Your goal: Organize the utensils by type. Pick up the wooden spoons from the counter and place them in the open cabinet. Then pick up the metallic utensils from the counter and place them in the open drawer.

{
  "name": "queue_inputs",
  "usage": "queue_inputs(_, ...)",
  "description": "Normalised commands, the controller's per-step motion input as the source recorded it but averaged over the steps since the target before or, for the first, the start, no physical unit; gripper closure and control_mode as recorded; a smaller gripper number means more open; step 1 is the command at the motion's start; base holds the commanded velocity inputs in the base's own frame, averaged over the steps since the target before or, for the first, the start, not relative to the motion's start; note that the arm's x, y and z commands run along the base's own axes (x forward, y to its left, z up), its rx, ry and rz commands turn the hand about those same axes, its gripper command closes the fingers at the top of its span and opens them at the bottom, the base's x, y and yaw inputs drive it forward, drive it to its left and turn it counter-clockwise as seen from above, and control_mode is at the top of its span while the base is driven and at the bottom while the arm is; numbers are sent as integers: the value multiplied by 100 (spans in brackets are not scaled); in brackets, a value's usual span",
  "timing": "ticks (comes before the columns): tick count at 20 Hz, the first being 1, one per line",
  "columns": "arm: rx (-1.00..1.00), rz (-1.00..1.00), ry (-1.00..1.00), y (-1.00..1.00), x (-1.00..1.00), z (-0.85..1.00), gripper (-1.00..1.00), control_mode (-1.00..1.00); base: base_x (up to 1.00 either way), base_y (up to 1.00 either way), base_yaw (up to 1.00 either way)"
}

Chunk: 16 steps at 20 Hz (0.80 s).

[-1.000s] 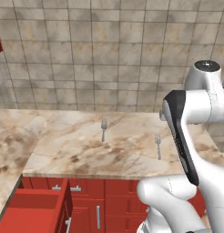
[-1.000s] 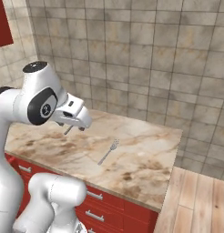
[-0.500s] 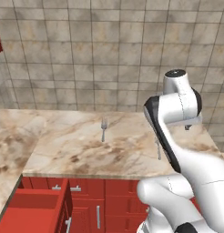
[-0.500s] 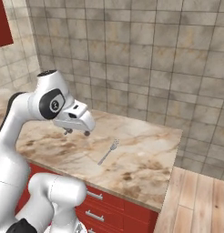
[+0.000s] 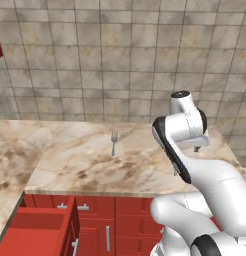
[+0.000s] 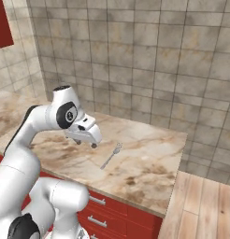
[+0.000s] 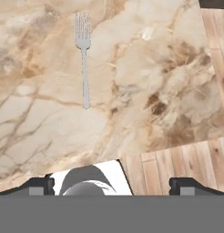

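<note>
The counter [image 5: 85, 165] is the biggest thing here — a beige slab with brown marbled veins, running along the tiled wall [image 5: 120, 60] and ending at a strip of wooden floor [image 6: 205, 205] on its far right in the right base view. Below it sit red base cabinets with silver handles, and at the lower left of the left base view the open drawer [image 5: 37, 235] juts out, a red box with its front facing right. A sliver of red wall cabinet [image 6: 3, 23] shows at the upper left of the right base view; whether its door is ajar cannot be told. The white arm bends low over the right part of the counter, and its gripper [image 6: 86, 140] hangs above the slab with the jaws spread wide and nothing between them — in the hand view the two dark fingertips [image 7: 38, 185] stand far apart at the bottom edge. Two grey forks lie flat on the stone, well apart from each other. One fork [image 5: 114, 141] rests near the back wall in the left base view, tines towards the tiles. The other fork [image 6: 111, 155] lies just beside the gripper, below and ahead of it, not touching.
</note>
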Motion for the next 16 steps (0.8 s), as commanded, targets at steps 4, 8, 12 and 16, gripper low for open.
queue_inputs(4,3,-2,0,-7,42,-46,-100,-100,0,0,0)
queue_inputs(8,0,0,0,-14,33,-37,-100,-100,0,0,0)
queue_inputs(12,0,0,2,-17,38,-31,-100,-100,0,0,0)
queue_inputs(16,0,0,1,-16,37,-36,-100,-100,0,0,0)
